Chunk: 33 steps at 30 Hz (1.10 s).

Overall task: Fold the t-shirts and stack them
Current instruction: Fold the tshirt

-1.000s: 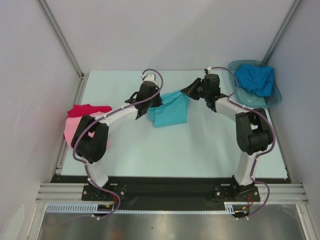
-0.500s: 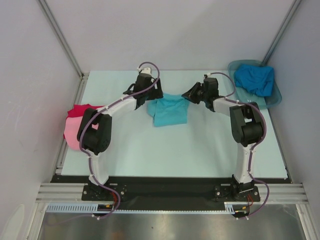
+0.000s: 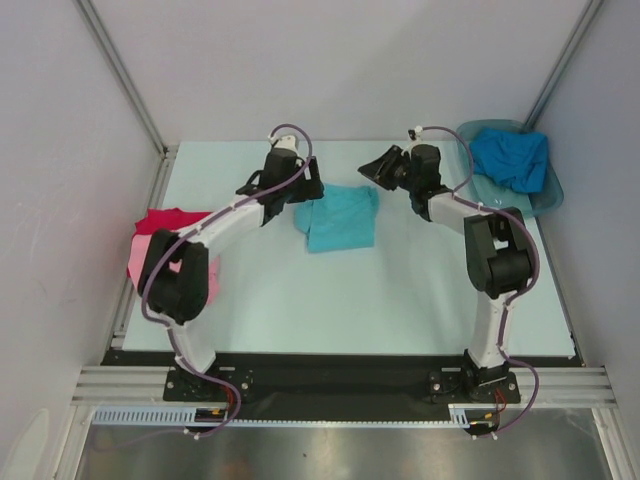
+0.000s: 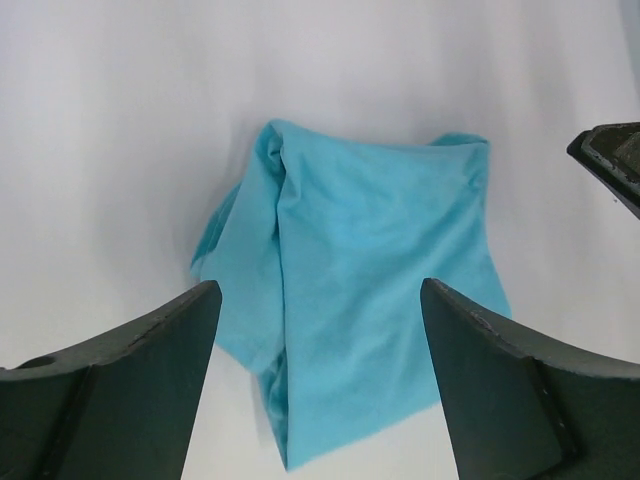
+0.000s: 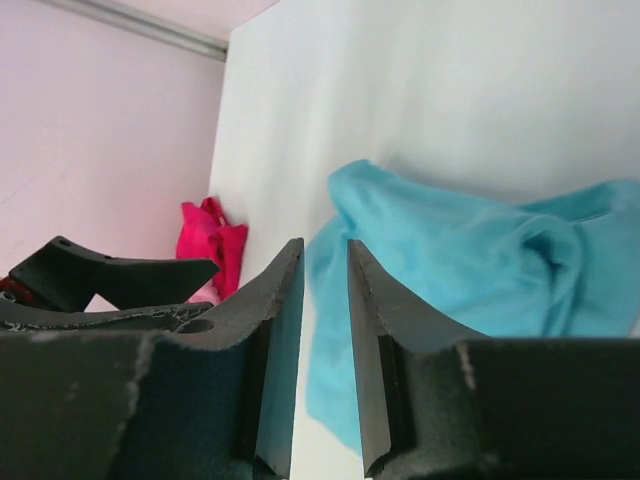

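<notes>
A turquoise t-shirt (image 3: 340, 218) (image 4: 370, 290) (image 5: 450, 270) lies folded on the table's middle back. My left gripper (image 3: 305, 186) (image 4: 320, 290) hovers over its left edge, jaws wide open and empty. My right gripper (image 3: 378, 168) (image 5: 323, 250) hangs just off the shirt's far right corner, its jaws a narrow gap apart with nothing between them. A red t-shirt (image 3: 172, 220) (image 5: 210, 240) and a pink t-shirt (image 3: 143, 262) lie in a pile at the left edge. A deeper blue t-shirt (image 3: 510, 158) sits crumpled in the tub.
The teal translucent tub (image 3: 470, 131) stands at the back right corner. Walls close in the table on the left, back and right. The left arm's elbow (image 3: 180, 280) hangs over the pink and red pile.
Both grippers opened and let go of the turquoise shirt, then drew back toward the far side. The shirt now lies flatter on the table.
</notes>
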Tool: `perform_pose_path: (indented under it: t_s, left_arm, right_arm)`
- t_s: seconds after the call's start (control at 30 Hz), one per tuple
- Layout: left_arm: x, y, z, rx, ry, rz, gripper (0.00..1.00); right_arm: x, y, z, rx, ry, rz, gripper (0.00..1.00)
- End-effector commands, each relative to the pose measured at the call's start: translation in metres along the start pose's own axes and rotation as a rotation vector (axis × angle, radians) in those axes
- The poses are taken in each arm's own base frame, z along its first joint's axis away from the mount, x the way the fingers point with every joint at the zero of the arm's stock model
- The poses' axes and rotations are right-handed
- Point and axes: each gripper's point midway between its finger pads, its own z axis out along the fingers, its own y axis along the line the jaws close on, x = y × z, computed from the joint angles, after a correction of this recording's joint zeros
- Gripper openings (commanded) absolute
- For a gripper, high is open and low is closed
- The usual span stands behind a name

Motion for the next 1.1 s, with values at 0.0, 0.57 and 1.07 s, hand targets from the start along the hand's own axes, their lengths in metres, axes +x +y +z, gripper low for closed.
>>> perform_pose_path:
  t_s: [0.0, 0.57, 1.07]
  left_arm:
    - [-0.029, -0.024, -0.046, 0.084, -0.096, -0.034, 0.87]
    - [0.115, -0.006, -0.106, 0.136, -0.095, -0.098, 0.91]
    - [0.125, 0.022, -0.084, 0.133, -0.059, -0.197, 0.94]
  right_arm:
    - [-0.021, 0.087, -0.031, -0.17, -0.076, -0.111, 0.29]
    - [0.096, 0.0, -0.146, 0.07, 0.017, -0.077, 0.38]
    - [0.126, -0.054, -0.143, 0.072, 0.073, 0.028, 0.66]
